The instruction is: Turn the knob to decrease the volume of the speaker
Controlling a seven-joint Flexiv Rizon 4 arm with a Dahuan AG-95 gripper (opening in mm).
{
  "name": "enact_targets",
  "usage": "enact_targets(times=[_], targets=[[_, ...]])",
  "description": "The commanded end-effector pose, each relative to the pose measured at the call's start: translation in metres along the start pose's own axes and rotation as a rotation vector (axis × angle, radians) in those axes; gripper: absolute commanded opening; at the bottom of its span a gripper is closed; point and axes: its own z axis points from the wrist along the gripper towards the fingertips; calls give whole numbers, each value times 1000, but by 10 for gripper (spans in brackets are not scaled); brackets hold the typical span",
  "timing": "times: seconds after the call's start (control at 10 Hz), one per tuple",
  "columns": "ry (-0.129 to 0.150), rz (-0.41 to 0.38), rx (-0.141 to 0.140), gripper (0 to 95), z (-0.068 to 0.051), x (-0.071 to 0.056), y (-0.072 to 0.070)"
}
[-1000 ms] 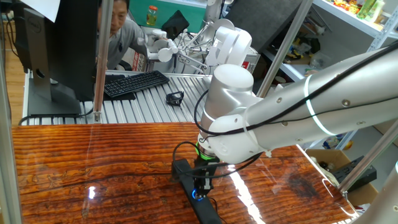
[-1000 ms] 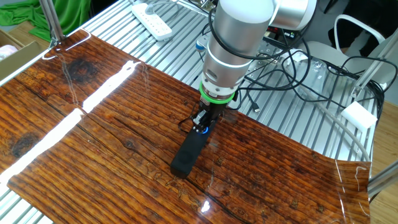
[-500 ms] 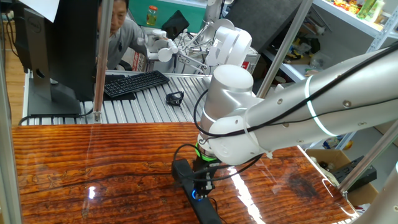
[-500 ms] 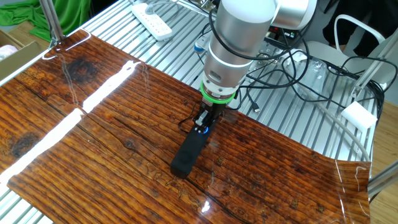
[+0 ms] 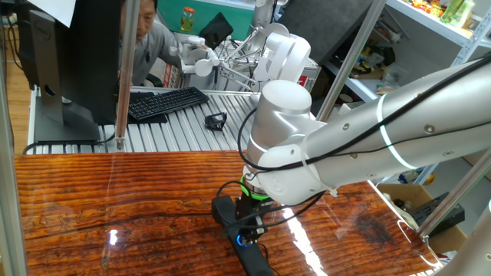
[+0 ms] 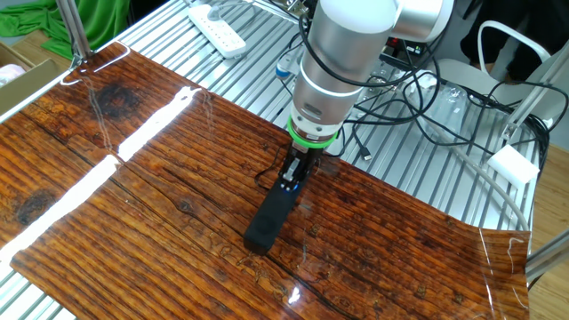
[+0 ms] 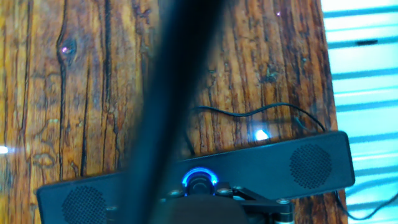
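The gripper (image 5: 250,227) points straight down and its two fingers pinch the knob (image 7: 199,180), one on each side. The knob is a small round dial with a blue glowing ring around it. It sits near the middle of the speaker (image 6: 270,219), on its top face.

The speaker is a long black bar. It lies flat on the wooden table (image 6: 133,204), close to the table's far edge in the other fixed view. In the hand view you can see a round mesh patch at each end of the bar, and the knob is between them. A thin black cable (image 7: 249,113) runs in a loop on the wood just beside the speaker.

The big white arm (image 5: 368,146) reaches over the table from the right in one fixed view. It has a green ring just above the gripper.

Behind the table is a ribbed metal bench with a black keyboard (image 5: 165,103) on it. A person in a grey top (image 5: 149,42) sits there. In the other fixed view a white power strip (image 6: 216,28) lies on the metal slats.
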Motion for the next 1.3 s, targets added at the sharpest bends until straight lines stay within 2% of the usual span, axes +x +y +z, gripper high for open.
enact_targets(times=[0.1, 0.6, 1.0, 1.3], targets=[[1, -67, -3, 0, 0, 1, 1], [3, -208, -4, 0, 1, 1, 1], [14, -293, -14, 0, 2, 0, 1], [17, -337, -12, 0, 1, 2, 1]])
